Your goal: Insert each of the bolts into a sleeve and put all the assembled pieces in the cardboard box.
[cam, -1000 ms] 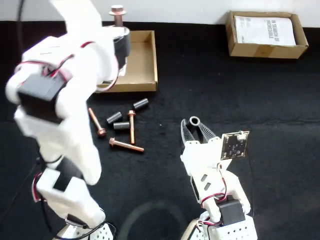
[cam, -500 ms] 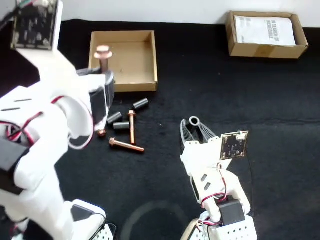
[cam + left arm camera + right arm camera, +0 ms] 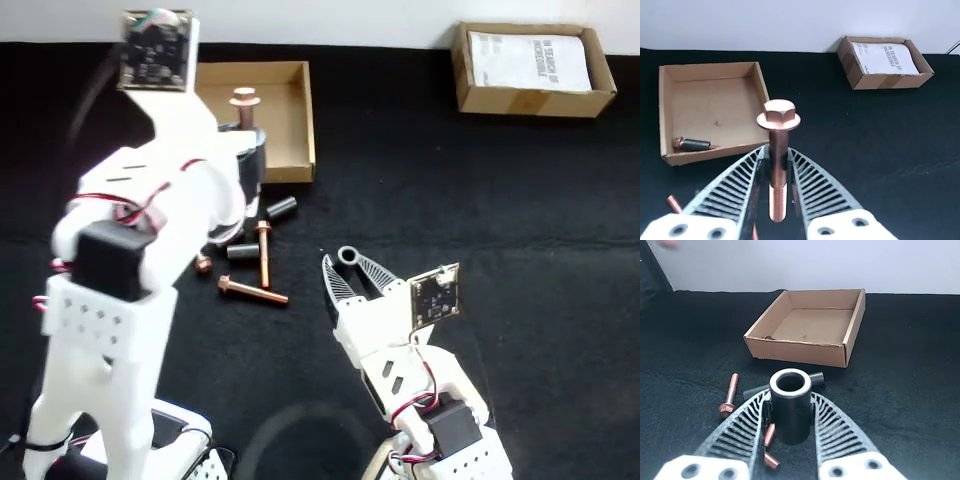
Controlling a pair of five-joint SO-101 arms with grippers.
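My left gripper point(image 3: 778, 152) is shut on a copper bolt point(image 3: 778, 116), held upright with its head up. In the high view this bolt point(image 3: 243, 101) stands over the near part of the open cardboard box point(image 3: 280, 110). One assembled bolt and sleeve point(image 3: 691, 145) lies in a corner of that box point(image 3: 715, 107). My right gripper point(image 3: 790, 399) is shut on a dark sleeve point(image 3: 790, 415), bore facing up, and in the high view this gripper point(image 3: 347, 264) is right of the loose parts. Loose bolts point(image 3: 263, 255) and sleeves point(image 3: 281, 208) lie in front of the box.
A second cardboard box point(image 3: 530, 70) holding a printed sheet stands at the back right. Another loose bolt point(image 3: 729, 396) and a sleeve point(image 3: 816, 378) lie between my right gripper and the open box point(image 3: 815, 325). Black cloth covers the table.
My left arm swung the bolt down from above the box's back wall, then right, over the box's near part. My right gripper with the sleeve shifted left and toward the front.
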